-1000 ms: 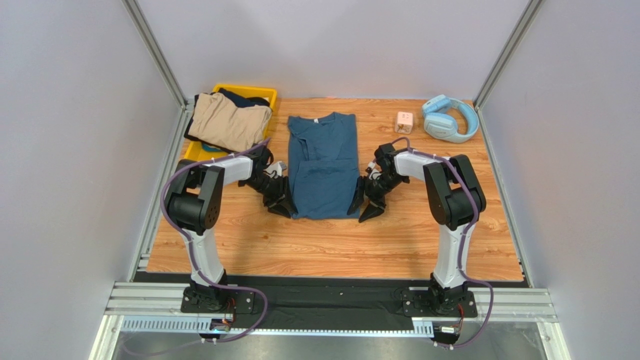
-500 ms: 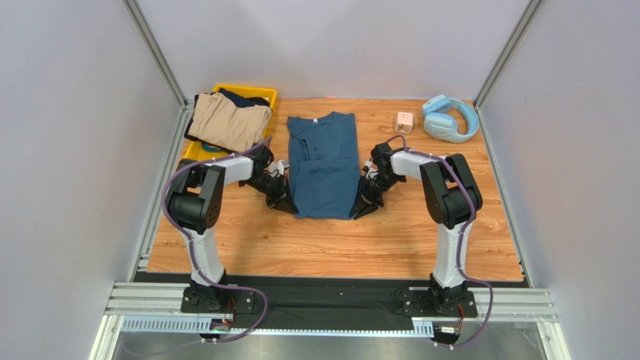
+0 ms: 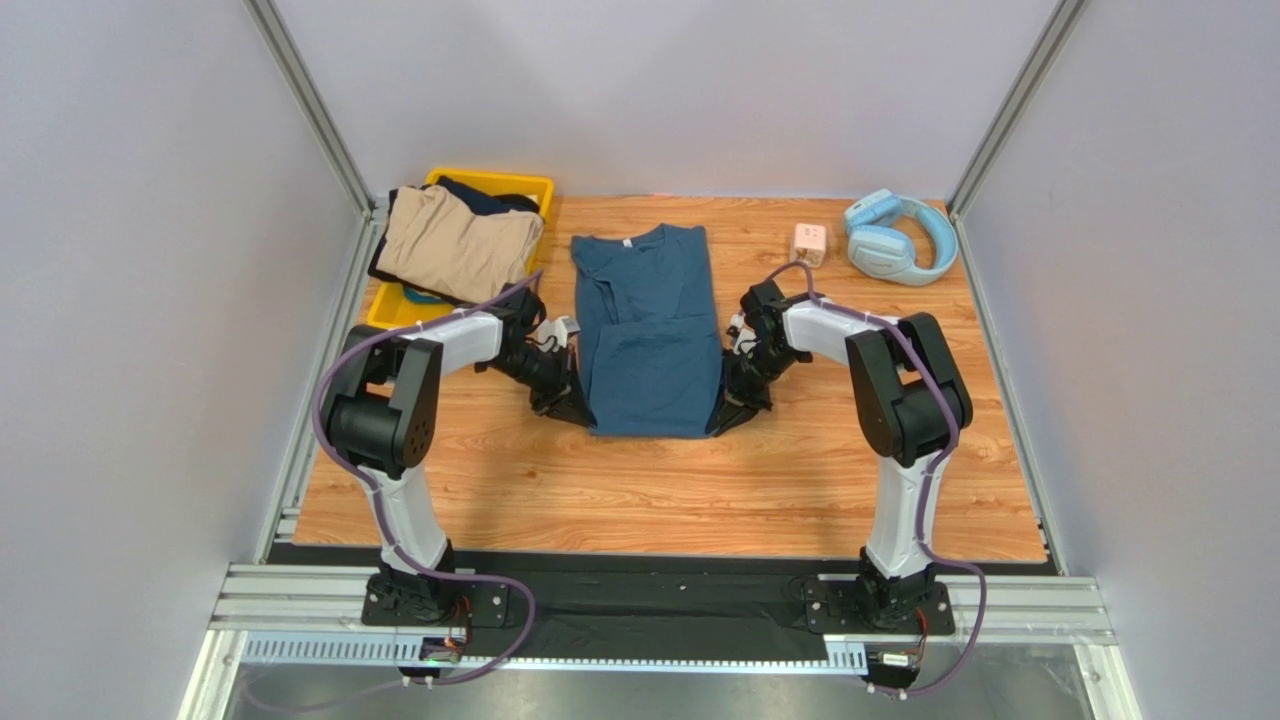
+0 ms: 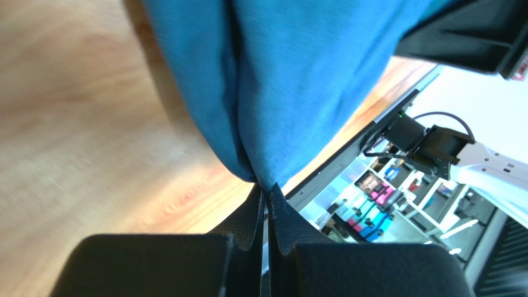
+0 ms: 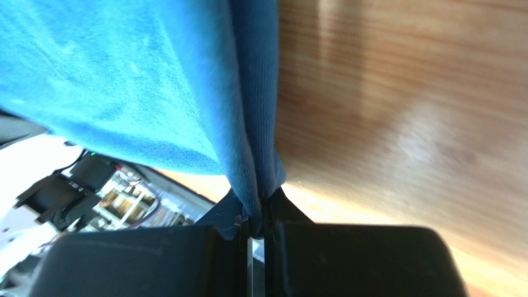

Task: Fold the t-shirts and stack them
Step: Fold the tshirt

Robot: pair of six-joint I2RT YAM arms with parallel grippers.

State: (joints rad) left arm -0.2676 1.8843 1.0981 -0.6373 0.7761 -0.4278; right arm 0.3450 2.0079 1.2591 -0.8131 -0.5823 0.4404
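Observation:
A dark teal-blue t-shirt [image 3: 649, 323] lies flat mid-table, its sides folded in to a narrow strip, collar at the far end. My left gripper [image 3: 576, 411] is shut on its near left corner, and the left wrist view shows the blue cloth [image 4: 279, 80] pinched at the tips of the left gripper [image 4: 268, 193]. My right gripper [image 3: 726, 416] is shut on the near right corner; the hem [image 5: 254, 124] runs down into the right gripper [image 5: 259, 213]. More t-shirts, a tan one [image 3: 455, 240] over a dark navy one [image 3: 489, 195], are bunched at the back left.
The bunched garments sit in a yellow bin [image 3: 534, 186] at the table's far left corner. Light-blue headphones [image 3: 899, 237] and a small pale cube [image 3: 810, 243] lie at the back right. The wooden table [image 3: 661, 495] runs to metal frame posts on both sides.
Both grippers, already at the shirt's near corners, shut on the cloth. The shirt's near end is drawn slightly narrower.

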